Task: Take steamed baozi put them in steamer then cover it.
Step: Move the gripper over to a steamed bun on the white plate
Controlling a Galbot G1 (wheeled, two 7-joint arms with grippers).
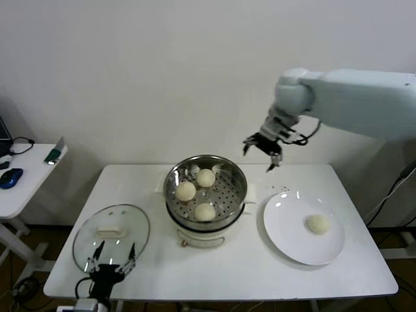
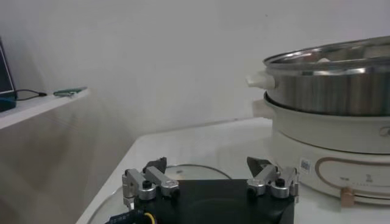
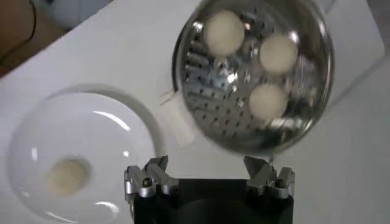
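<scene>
Three baozi [image 1: 205, 177] already sit on the perforated tray inside the steamer [image 1: 205, 195], and the last baozi [image 1: 318, 224] is alone on the white plate [image 1: 286, 240] just to the steamer's right. The right gripper [image 1: 262, 148] hangs up in the air behind the steamer, jaws spread wide, holding nothing. I'd say the trick now is to come straight down over that last bun and squeeze gently so it doesn't squash. The left gripper [image 1: 112, 259] is parked low, also wide open and empty, over the near edge of the cover [image 1: 110, 235], which lies flat left of the steamer.
</scene>
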